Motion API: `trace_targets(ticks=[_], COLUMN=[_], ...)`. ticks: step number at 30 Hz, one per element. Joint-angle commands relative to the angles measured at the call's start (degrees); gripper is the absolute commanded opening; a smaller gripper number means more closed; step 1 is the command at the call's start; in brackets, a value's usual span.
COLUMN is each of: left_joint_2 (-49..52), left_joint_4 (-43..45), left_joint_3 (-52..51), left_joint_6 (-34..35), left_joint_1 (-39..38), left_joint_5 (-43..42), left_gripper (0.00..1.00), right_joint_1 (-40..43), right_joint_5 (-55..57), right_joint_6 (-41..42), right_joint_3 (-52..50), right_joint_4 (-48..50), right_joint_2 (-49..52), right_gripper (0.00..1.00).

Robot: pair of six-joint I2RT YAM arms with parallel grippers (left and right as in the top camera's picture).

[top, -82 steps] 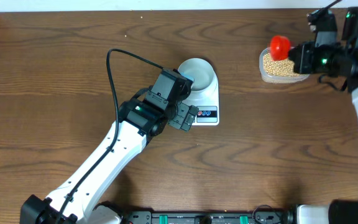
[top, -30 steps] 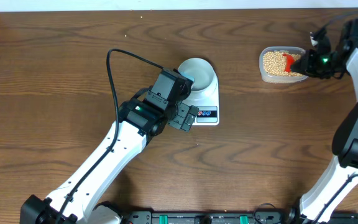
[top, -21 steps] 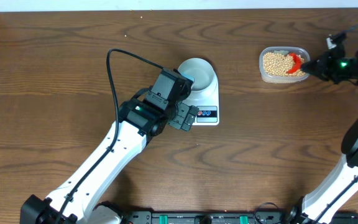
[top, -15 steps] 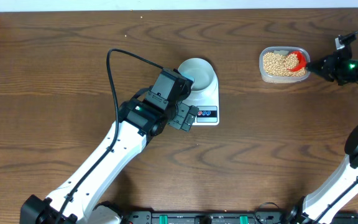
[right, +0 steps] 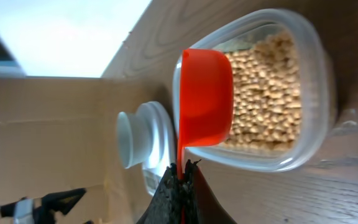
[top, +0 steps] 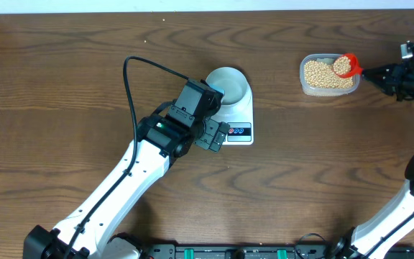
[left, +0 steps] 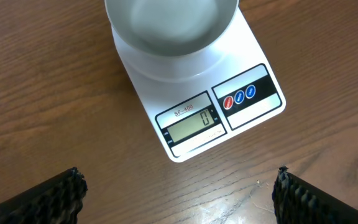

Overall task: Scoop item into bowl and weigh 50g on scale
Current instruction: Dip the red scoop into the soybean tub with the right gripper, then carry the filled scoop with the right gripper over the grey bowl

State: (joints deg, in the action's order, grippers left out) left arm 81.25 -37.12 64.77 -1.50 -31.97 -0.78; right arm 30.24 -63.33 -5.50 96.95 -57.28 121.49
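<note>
The pale bowl (top: 228, 84) stands empty on the white scale (top: 239, 124), whose display (left: 190, 123) reads 0. My left gripper (top: 214, 135) hovers just in front of the scale, open, its fingertips (left: 67, 186) wide apart with nothing between them. At the far right, my right gripper (top: 379, 72) is shut on the thin handle of a red scoop (top: 344, 65). The scoop's cup holds tan beans (top: 322, 72) and hangs over the right end of the clear tub (top: 328, 88). In the right wrist view the scoop (right: 207, 96) covers part of the beans (right: 269, 93).
The left arm (top: 135, 173) lies diagonally across the table from the front left, with a black cable (top: 139, 68) looping behind it. Bare wood separates the scale from the clear tub (right: 319, 68). A white wall edge runs along the back.
The right gripper has drawn back to the right and levelled the scoop, which came up out of the beans with a load in its cup. The left arm has not moved.
</note>
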Motion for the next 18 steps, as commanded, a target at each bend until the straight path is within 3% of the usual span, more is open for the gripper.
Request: trace_targets(ticks=[1, 18], left_joint_2=[0.04, 0.04], left_joint_4=[-0.15, -0.13], left_joint_3=[0.17, 0.17], left_joint_6=[0.09, 0.09], left_joint_1=[0.17, 0.17], left_joint_5=[-0.02, -0.02], left_gripper=[0.98, 0.98], right_joint_1=[0.15, -3.78], right_joint_5=[-8.15, -18.12], right_joint_6=[-4.5, -5.92], right_joint_3=[-0.22, -0.22], right_joint_4=[-0.87, -0.55], right_joint_2=[0.28, 0.26], right_gripper=[0.01, 0.01])
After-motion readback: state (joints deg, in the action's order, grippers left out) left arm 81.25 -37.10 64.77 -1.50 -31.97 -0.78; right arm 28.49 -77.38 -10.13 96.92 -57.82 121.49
